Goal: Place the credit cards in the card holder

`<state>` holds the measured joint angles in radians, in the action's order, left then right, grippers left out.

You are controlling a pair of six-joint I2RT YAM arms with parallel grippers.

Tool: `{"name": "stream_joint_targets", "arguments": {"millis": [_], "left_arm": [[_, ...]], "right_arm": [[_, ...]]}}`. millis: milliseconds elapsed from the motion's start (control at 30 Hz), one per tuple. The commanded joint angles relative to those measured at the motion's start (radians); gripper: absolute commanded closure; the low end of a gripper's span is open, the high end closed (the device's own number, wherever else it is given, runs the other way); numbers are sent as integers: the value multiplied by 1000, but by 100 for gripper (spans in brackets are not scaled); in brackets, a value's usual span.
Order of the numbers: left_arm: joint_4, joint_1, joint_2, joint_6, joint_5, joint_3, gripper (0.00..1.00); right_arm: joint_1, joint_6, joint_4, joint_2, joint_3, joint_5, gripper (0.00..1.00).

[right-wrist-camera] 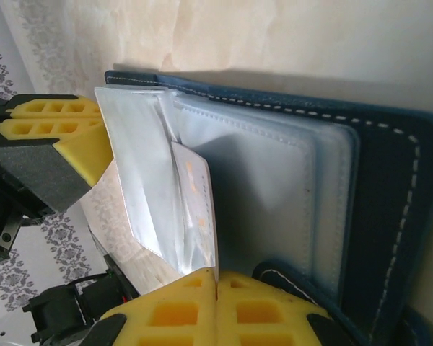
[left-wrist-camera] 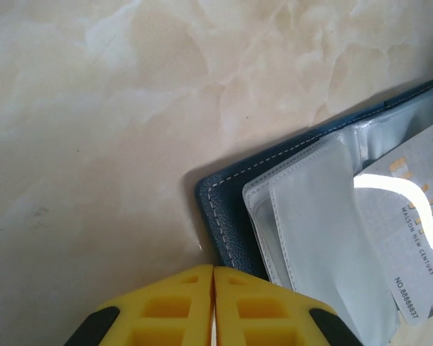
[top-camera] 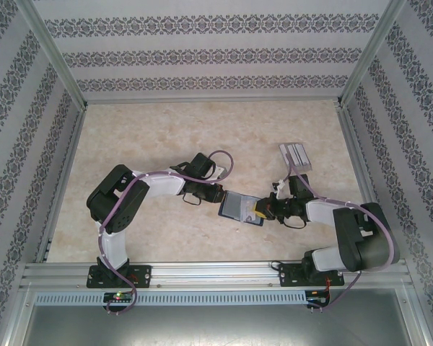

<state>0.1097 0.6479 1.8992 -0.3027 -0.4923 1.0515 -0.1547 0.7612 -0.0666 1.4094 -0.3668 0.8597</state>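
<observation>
Navy card holder [left-wrist-camera: 227, 209], seemingly pale-grey card [left-wrist-camera: 411, 238]

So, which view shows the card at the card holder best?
The left wrist view: the card faces the camera, its printing readable, against the card holder's clear sleeves. The right wrist view shows it at a steep angle; the top external view, too small to tell.

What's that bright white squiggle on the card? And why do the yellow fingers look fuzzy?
Left wrist view: the squiggle is glare, light bouncing off the card's glossy face; the left gripper sits too close to the lens, so it blurs. Right wrist view: the sleeves shine silvery and the right gripper is soft. Top external view: the table is evenly lit, no glare.
</observation>
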Motion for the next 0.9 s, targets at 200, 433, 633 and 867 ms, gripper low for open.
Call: {"name": "stream_joint_targets", "arguments": {"millis": [200, 433, 633, 867], "left_arm": [[39, 8, 10, 4, 29, 13, 90], [41, 7, 15, 4, 30, 15, 91], [44, 8, 18, 4, 44, 18, 91], [41, 5, -16, -3, 84, 2, 89]], "right_arm": [[4, 18, -51, 22, -31, -19, 91], [4, 24, -96, 69, -37, -7, 91], [5, -9, -102, 91, -50, 11, 90], [7, -43, -113, 137, -61, 21, 88]]}}
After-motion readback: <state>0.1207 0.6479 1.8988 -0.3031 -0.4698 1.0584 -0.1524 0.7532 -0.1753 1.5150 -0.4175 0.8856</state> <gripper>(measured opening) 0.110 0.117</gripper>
